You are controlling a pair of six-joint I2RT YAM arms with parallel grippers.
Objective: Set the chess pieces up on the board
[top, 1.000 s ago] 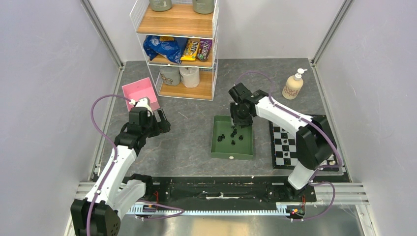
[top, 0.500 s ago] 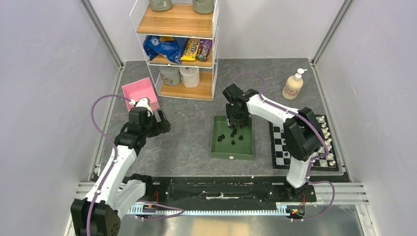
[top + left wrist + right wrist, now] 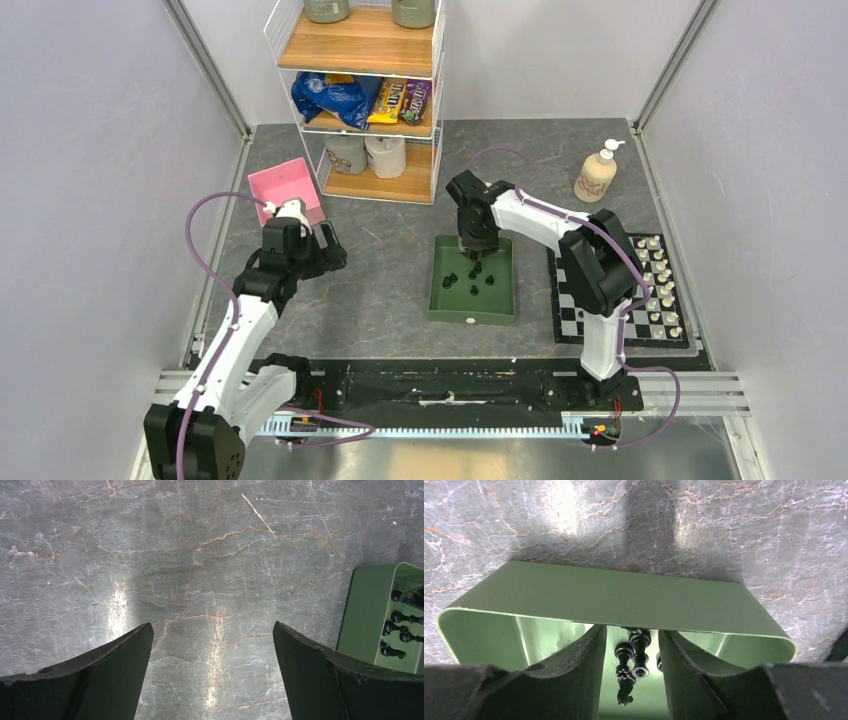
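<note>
Tabletop [image 3: 390, 300]: your board [image 3: 572, 318] lies at right, white pieces [image 3: 662, 290] along its outer edge, and the green tray [image 3: 445, 305] beside it holds black pieces [image 3: 472, 275]. The jaws of your right gripper [image 3: 632, 630] stand released astride black pieces in the tray. Those of your left gripper [image 3: 212, 630] gape over the tabletop.

No text can be read; the print on the snack bags [image 3: 400, 100] is too small.
</note>
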